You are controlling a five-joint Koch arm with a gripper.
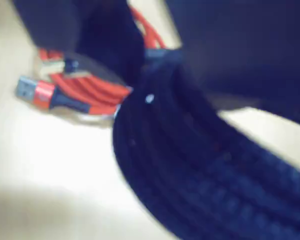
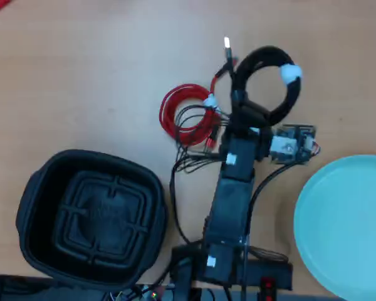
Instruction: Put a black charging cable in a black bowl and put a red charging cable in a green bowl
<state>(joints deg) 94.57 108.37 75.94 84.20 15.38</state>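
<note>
The gripper [image 2: 241,100] sat on the black cable [image 2: 269,75], its grip unclear, right of the red cable [image 2: 185,113]. Poorly pinched, the coil could slip short of the black bowl [image 2: 91,216].

Black cable [image 2: 267,81]: ring, white tie. Red cable [image 2: 187,115]: coiled beside it. Black bowl [image 2: 91,216], green bowl [image 2: 344,226]: empty.

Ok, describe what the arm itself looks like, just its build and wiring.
In the overhead view the arm is a slim chain of boxy black segments with small white labels on them. Thin black wires loop loosely off its side. A bare circuit board with a camera is mounted beside the wrist. The gripper is black too; the wrist view is too blurred for detail.
</note>
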